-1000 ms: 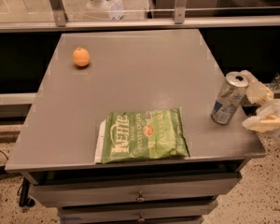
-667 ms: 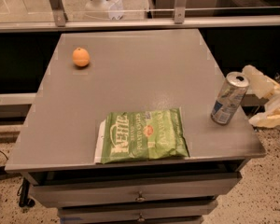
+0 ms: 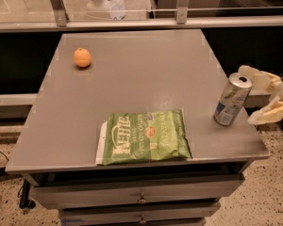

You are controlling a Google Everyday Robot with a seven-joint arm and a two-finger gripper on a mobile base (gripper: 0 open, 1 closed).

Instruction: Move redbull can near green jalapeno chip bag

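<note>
The redbull can (image 3: pixel 231 100) stands near the right edge of the grey table (image 3: pixel 141 79), its top leaning slightly to the right; the gripper (image 3: pixel 246 96) hangs just off that edge beside the can, its two cream fingers (image 3: pixel 259 77) spread wide apart, the upper one by the can's rim and the lower one just right of its base, neither clamped on it. The green jalapeno chip bag (image 3: pixel 144 137) lies flat at the front edge, left of the can and apart from it; an orange (image 3: pixel 82 57) sits far off at the back left.
</note>
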